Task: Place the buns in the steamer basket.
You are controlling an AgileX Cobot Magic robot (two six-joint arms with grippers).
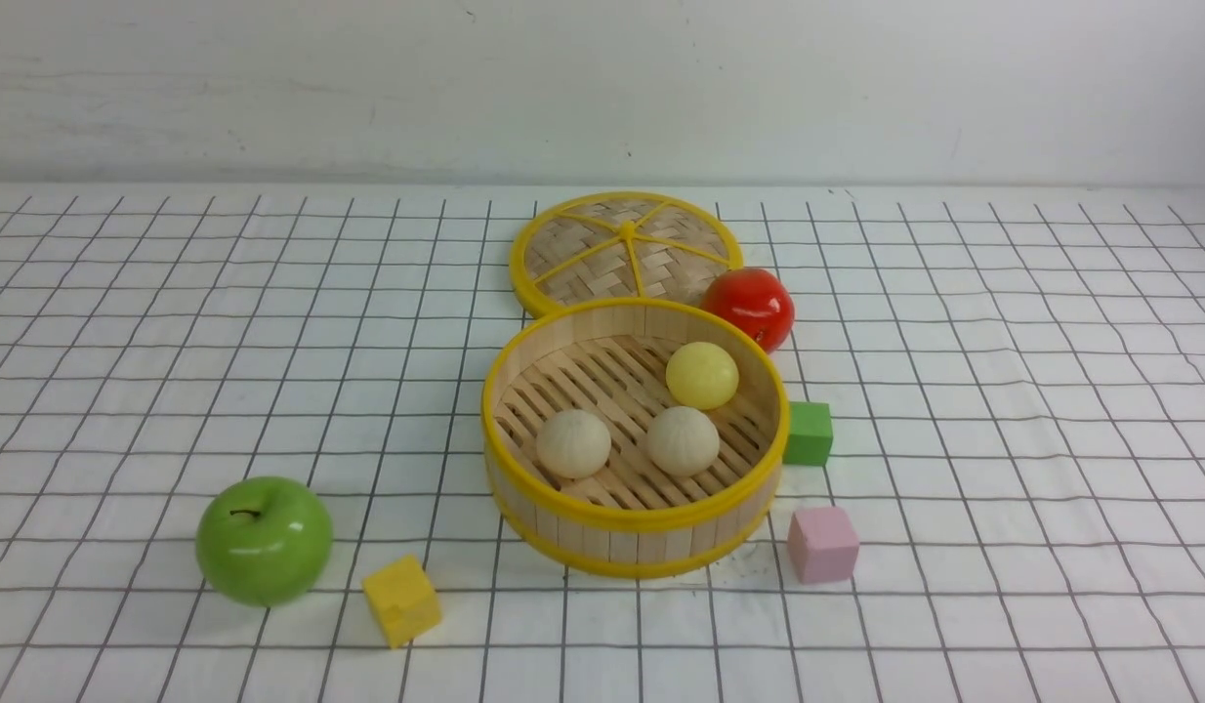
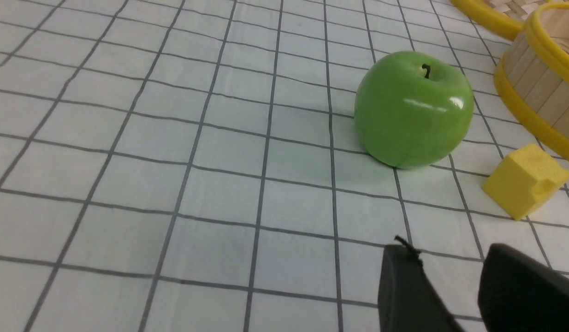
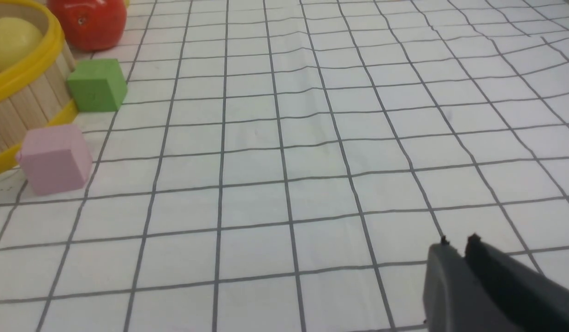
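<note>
The steamer basket (image 1: 632,517) stands mid-table with all three buns on its slatted floor: a pale yellow bun (image 1: 701,375) at the back and two cream ones (image 1: 573,442) (image 1: 682,440) in front. Neither arm shows in the front view. In the left wrist view my left gripper (image 2: 448,251) hangs open and empty above the cloth, short of the green apple (image 2: 413,115), with the basket's wall (image 2: 538,87) beyond. In the right wrist view my right gripper (image 3: 459,240) has its fingers nearly together with nothing between them, well away from the basket (image 3: 17,106) and the yellow bun (image 3: 10,41).
A flat woven lid (image 1: 622,249) lies behind the basket, with a red tomato (image 1: 749,307) beside it. A green cube (image 1: 808,433) and a pink cube (image 1: 822,544) sit right of the basket. The green apple (image 1: 263,539) and a yellow cube (image 1: 401,599) lie front left.
</note>
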